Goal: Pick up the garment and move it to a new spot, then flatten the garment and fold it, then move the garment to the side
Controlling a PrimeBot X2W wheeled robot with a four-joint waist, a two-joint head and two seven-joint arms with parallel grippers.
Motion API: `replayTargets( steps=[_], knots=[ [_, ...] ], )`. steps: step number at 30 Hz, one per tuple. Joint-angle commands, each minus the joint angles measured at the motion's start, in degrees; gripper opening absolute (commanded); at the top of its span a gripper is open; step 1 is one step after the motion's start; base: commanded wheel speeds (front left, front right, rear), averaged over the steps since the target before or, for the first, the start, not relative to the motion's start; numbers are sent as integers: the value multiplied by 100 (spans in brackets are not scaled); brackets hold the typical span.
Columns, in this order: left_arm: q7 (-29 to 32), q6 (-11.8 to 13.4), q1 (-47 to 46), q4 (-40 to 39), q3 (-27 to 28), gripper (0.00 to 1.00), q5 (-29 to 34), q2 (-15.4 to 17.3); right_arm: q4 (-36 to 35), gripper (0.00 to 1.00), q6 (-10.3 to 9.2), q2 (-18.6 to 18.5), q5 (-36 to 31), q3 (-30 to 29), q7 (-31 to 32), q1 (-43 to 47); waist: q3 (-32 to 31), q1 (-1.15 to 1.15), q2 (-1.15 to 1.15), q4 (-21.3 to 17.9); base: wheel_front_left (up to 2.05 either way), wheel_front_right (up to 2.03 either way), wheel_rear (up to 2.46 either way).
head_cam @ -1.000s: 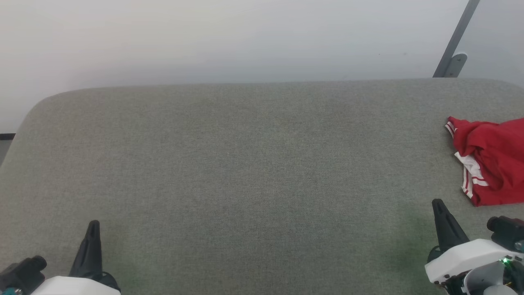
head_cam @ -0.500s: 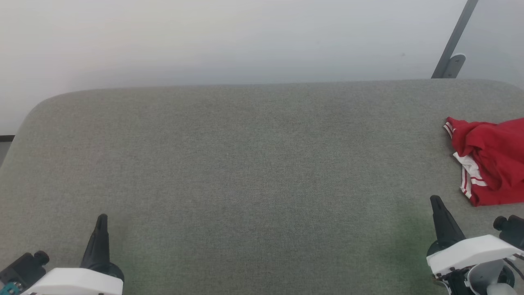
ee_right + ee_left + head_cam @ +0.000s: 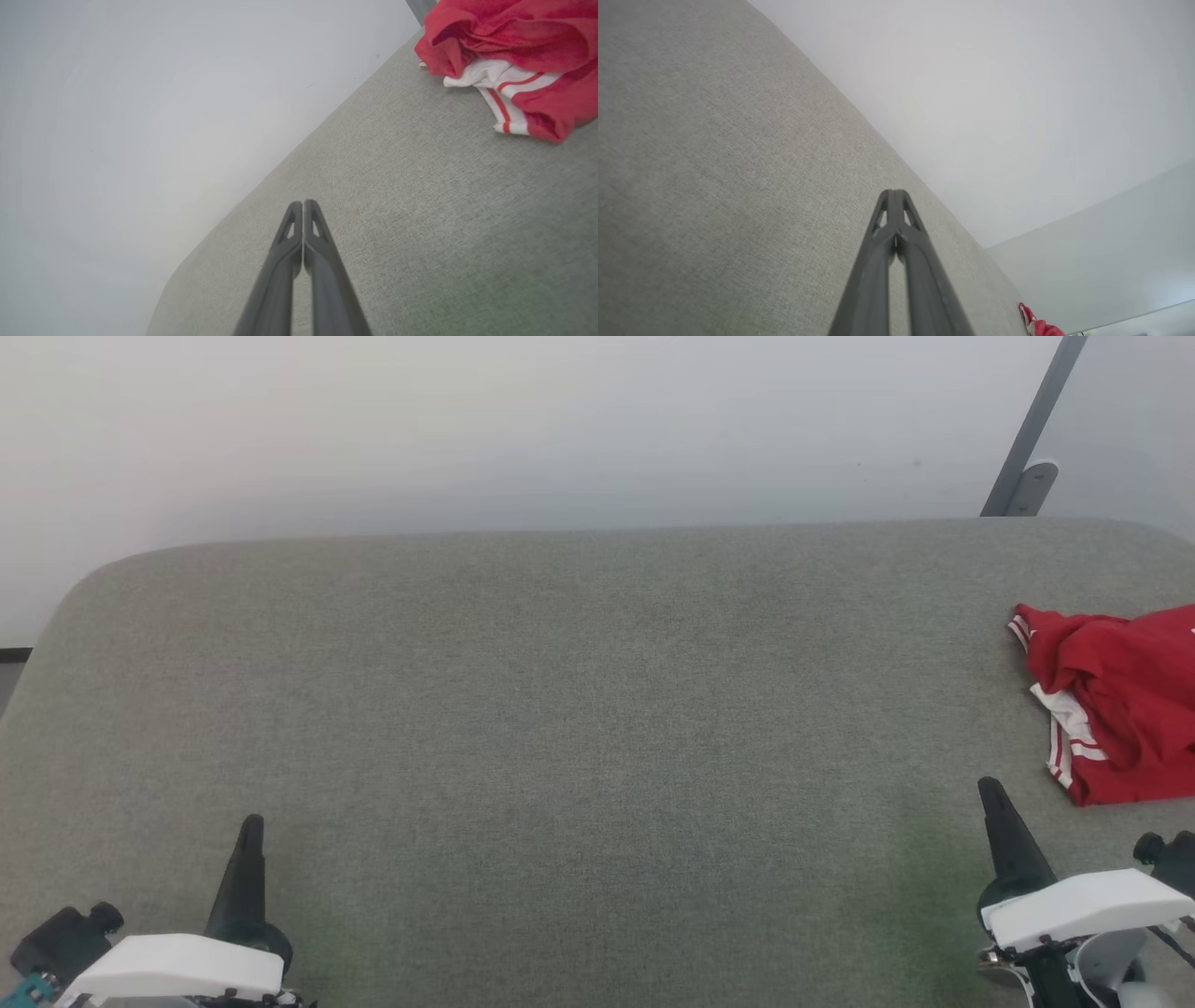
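Hovering at the left, the left gripper (image 3: 250,825) has its dark fingers pressed together, empty; across the grey woven-fabric surface (image 3: 597,709) the right gripper (image 3: 987,790) matches, near the crumpled red-and-white jersey garment (image 3: 1116,700) at the right edge, where a shallow pinch could drag it off

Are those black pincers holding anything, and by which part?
Nothing. The left pincer and right pincer are both shut and empty; the garment lies apart, untouched.
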Motion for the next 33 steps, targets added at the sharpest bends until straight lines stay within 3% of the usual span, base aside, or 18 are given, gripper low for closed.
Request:
replayTargets(
  steps=[1,33],
  knots=[
    [37,-6,-145,-53,15,0,-158,34,-76,0,-4,2,164,-25,29,-141,-2,0,0,-1,0,0,0],
    [561,-10,-399,27,0,0,-1715,-292,-116,0,-5,173,1996,-101,395,-199,-57,0,0,-37,0,0,0]
  ],
)
